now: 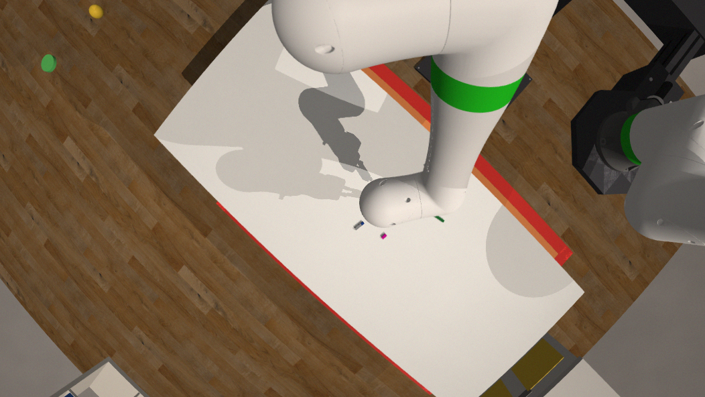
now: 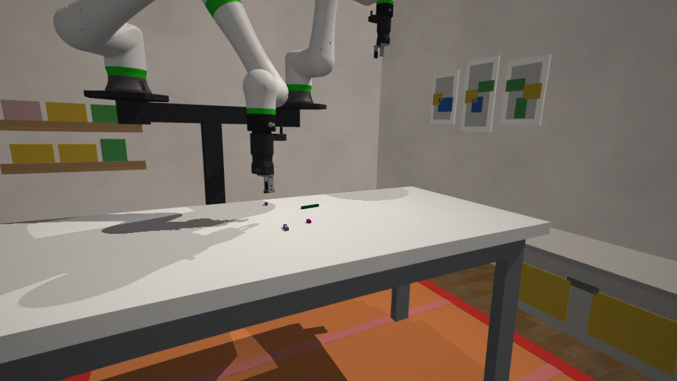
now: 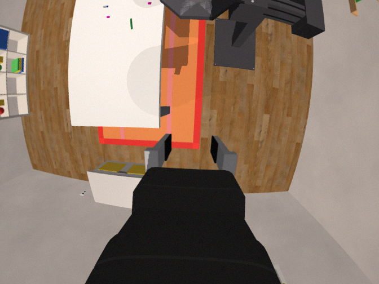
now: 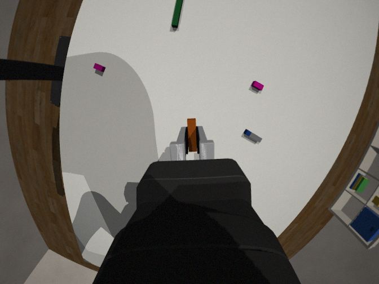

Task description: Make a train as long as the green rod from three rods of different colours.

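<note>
In the exterior view, the 1st small magenta block-like rod (image 2: pixel 266 203) (image 3: pixel 149 3) (image 4: pixel 98 67) lies flat on the white bench (image 1: pixel 394 296) (image 2: pixel 378 241) (image 3: pixel 106 76) (image 4: pixel 214 61), left of the long dark-green square rod (image 1: pixel 439 218) (image 2: pixel 309 206) (image 3: pixel 131 23) (image 4: pixel 176 13), my landmark.

Also left of the green rod, above the bench, the right hand (image 2: pixel 268 185) (image 4: pixel 192 134) is clenched on an orange square rod (image 2: pixel 266 191) (image 4: pixel 192 134), 1 black pad pressed against each long side; the rod touches nothing else.

Left of the green rod and nearer the camera, a short grey rod (image 1: pixel 357 226) (image 2: pixel 286 228) (image 3: pixel 105 6) (image 4: pixel 256 138) and a tiny blue rod (image 1: pixel 362 222) (image 2: pixel 284 224) (image 3: pixel 106 6) (image 4: pixel 247 132) lie in line, ends touching or almost so.

The 2nd magenta rod (image 1: pixel 383 235) (image 2: pixel 308 221) (image 3: pixel 108 16) (image 4: pixel 258 85) lies in front of the green rod, apart from it.

Farthest right, high above the green rod's level, the left hand (image 2: pixel 379 51) (image 3: pixel 191 142) is released, fingers wide apart, with 0 rods between them.
</note>
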Robot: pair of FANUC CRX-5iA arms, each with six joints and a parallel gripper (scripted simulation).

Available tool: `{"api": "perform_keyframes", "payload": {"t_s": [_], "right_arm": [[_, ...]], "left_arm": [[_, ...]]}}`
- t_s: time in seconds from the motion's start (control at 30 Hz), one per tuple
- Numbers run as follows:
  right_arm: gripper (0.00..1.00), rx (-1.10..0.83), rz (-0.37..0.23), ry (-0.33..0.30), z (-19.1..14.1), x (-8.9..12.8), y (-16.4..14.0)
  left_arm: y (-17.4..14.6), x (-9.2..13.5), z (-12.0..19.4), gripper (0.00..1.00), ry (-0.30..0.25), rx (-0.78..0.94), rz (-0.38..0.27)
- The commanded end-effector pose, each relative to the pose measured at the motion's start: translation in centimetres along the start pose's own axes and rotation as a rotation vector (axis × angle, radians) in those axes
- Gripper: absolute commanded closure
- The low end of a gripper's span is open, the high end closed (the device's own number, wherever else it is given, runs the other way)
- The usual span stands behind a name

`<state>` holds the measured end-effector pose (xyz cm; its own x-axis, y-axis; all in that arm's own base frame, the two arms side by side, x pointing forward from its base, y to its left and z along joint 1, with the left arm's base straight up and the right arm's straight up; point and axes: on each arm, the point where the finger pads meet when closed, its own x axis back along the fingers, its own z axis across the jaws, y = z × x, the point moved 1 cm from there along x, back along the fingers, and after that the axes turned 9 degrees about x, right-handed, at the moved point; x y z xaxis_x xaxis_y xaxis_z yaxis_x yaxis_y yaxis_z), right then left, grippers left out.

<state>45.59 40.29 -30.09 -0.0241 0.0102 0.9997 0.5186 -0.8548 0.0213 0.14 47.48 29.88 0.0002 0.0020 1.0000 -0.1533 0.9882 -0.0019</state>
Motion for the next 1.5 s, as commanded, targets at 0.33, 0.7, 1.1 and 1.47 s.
{"api": "perform_keyframes", "payload": {"t_s": [0.33, 0.7, 1.1, 1.47], "right_arm": [[0.76, 0.447, 0.024, -0.009, 0.7, 0.0, 0.3], [0.76, 0.745, 0.026, -0.005, 1.1, 0.0, 0.8], [0.76, 1.073, 0.027, -0.001, 1.6, -0.1, 1.6], [0.76, 1.383, 0.027, 0.003, 2.4, -0.1, 2.5]], "left_arm": [[0.0, 0.1, 0.0, 0.00, -0.001, 0.000, -0.002], [0.0, 0.1, 0.0, 0.00, -0.001, 0.000, -0.002], [0.0, 0.1, 0.0, 0.00, -0.001, 0.000, -0.002], [0.0, 0.1, 0.0, 0.00, -0.001, 0.000, -0.002]]}}
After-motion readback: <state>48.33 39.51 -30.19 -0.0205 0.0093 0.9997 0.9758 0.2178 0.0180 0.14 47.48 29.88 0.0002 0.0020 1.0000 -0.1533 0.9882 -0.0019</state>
